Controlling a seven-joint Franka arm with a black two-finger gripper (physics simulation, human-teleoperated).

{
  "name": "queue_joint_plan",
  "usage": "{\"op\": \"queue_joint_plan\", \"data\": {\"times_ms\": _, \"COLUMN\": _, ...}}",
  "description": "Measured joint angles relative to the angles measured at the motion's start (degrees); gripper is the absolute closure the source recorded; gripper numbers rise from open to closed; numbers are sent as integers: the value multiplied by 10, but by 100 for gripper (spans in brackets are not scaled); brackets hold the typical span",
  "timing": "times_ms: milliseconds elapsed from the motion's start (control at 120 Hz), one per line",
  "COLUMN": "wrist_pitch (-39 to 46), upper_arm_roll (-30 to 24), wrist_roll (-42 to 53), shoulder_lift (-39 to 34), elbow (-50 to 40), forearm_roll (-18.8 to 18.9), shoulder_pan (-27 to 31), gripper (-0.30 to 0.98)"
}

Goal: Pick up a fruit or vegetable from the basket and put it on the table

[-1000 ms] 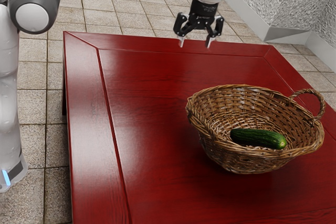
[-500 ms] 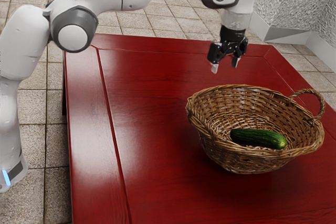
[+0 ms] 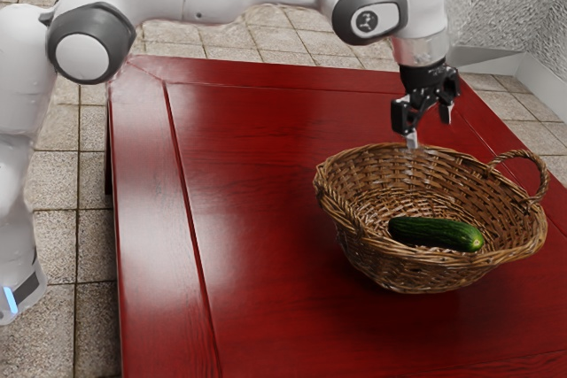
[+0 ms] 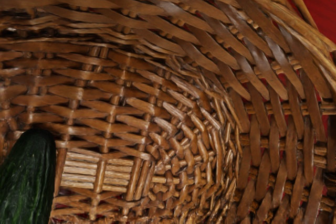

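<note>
Your gripper (image 3: 429, 128) is open, its two fingers (image 3: 411, 141) standing apart with nothing between them. It hangs over the wicker basket (image 3: 399, 273), pointing down. The cucumber (image 3: 434, 233) lies below your gripper, inside the basket and well apart from the fingertips; in the wrist view you see one rounded end of it against the woven wall and floor. The looped handle (image 3: 523, 154) rises beyond your gripper, toward the exterior view's right. Under the basket is the red table (image 3: 266, 219).
</note>
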Motion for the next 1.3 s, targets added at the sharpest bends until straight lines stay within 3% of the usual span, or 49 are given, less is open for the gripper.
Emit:
{"op": "queue_joint_plan", "data": {"times_ms": 67, "wrist_pitch": 11, "upper_arm_roll": 8, "wrist_roll": -7, "shoulder_lift": -35, "elbow": -35, "forearm_roll": -17, "shoulder_pan": -23, "gripper": 0}}
{"op": "queue_joint_plan", "data": {"times_ms": 375, "wrist_pitch": 35, "upper_arm_roll": 8, "wrist_roll": -30, "shoulder_lift": -42, "elbow": -49, "forearm_roll": -63, "shoulder_pan": -92, "gripper": 0}}
{"op": "queue_joint_plan", "data": {"times_ms": 608, "wrist_pitch": 40, "upper_arm_roll": 8, "wrist_roll": -37, "shoulder_lift": -119, "elbow": -159, "forearm_roll": -97, "shoulder_pan": -141, "gripper": 0}}
{"op": "queue_joint_plan", "data": {"times_ms": 1100, "wrist_pitch": 42, "upper_arm_roll": 28, "wrist_roll": -23, "shoulder_lift": -116, "elbow": -193, "forearm_roll": -137, "shoulder_pan": -101, "gripper": 0}}
{"op": "queue_joint_plan", "data": {"times_ms": 1300, "wrist_pitch": 42, "upper_arm_roll": 27, "wrist_roll": -8, "shoulder_lift": -77, "elbow": -171, "forearm_roll": -140, "shoulder_pan": -86, "gripper": 0}}
